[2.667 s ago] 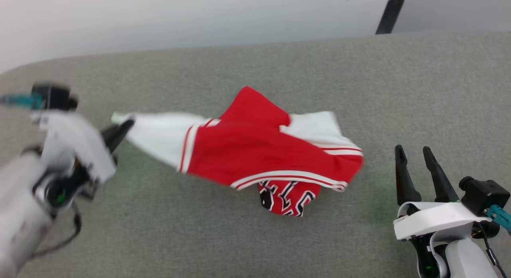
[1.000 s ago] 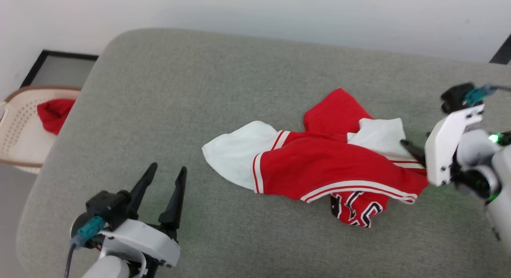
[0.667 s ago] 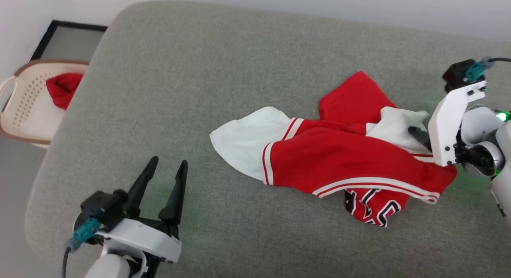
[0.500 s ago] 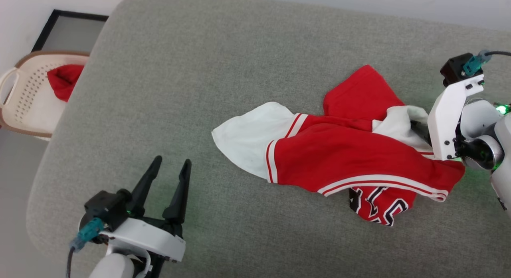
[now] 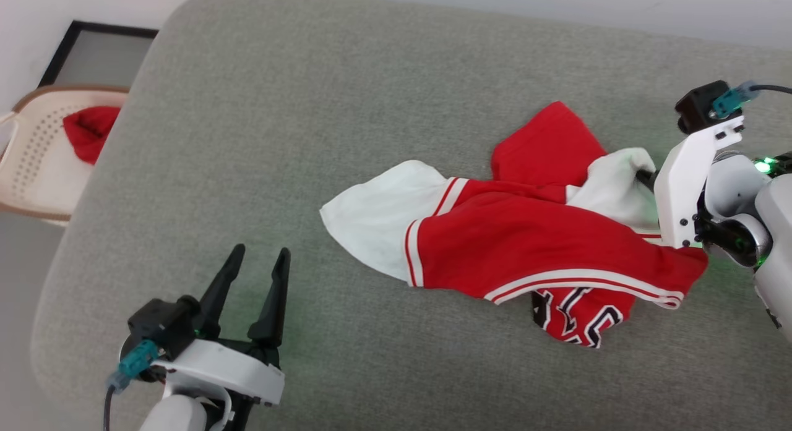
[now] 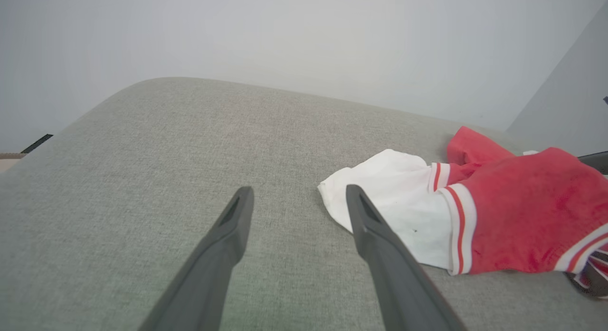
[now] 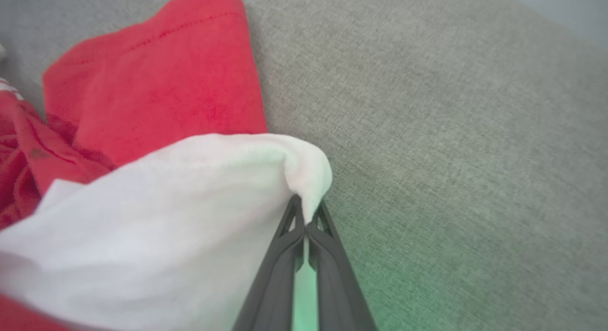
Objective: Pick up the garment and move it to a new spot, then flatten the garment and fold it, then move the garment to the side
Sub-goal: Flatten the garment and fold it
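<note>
**Item:** garment (image 5: 526, 245), a red jersey with white sleeves and striped trim.
**Location:** centre-right of the head view, heaped on grey cushion (image 5: 309, 109). One white sleeve spread toward frame centre, lettered part tucked under at lower right.
**Condition:** crumpled, doubled over itself, not flat.

**Right gripper** (image 7: 306, 212): at the right edge of the head view. Fingers pressed together, clamped on a pinch of the other white sleeve, with cloth bunched over the tips in the right wrist view.

**Left gripper** (image 5: 260, 251): lower left of the head view. Fingers well apart, holding nothing, clear of the cloth.

**Also noted:** pale perforated basket (image 5: 37, 109), upper left, off the cushion, with a small red scrap (image 5: 86, 131) inside.

**Progress, as judged:** grasp made. Flattening, by drawing out the sleeves, apparently the step in hand. Folding and moving aside both outstanding.
</note>
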